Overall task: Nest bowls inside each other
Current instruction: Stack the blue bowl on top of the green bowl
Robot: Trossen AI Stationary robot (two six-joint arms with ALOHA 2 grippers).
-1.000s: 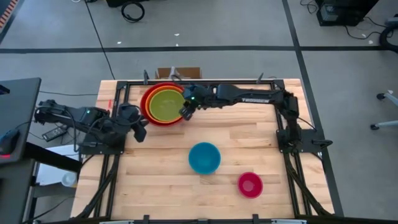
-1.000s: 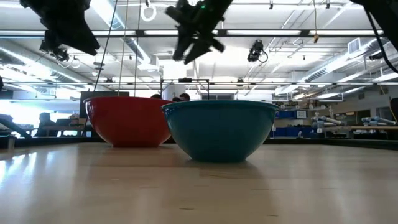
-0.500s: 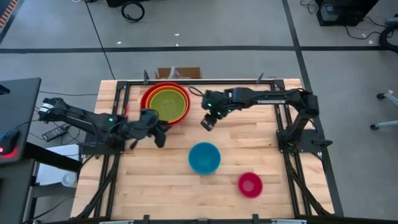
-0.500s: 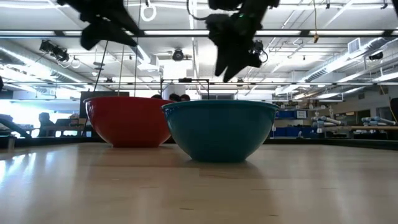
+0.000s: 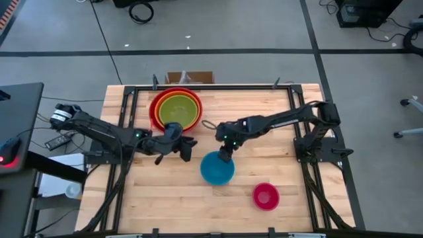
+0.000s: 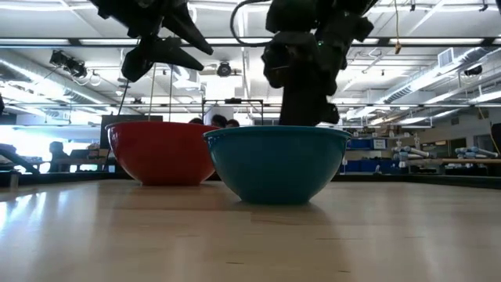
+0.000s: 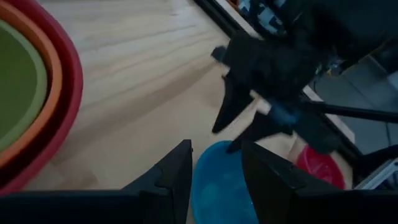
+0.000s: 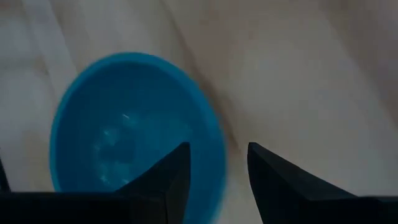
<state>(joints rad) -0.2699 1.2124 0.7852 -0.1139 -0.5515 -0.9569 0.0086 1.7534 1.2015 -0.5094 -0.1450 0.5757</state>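
Blue bowl [image 5: 217, 168] under my right gripper [image 5: 225, 155], mid-bench toward the front edge.

I see the right gripper's fingers spread apart over the bowl's back rim, gripping nothing. My left gripper [image 5: 187, 148], also spread and empty, hangs just beside it. The green bowl [image 5: 178, 111] sits nested in orange, then red, near the back edge; the pink bowl [image 5: 266, 196] stands toward the front right corner.

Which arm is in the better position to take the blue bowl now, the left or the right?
Probably the right. The right gripper, open, hangs over the blue bowl's far rim; the left gripper, also open, is beside it, nearer the red stack.
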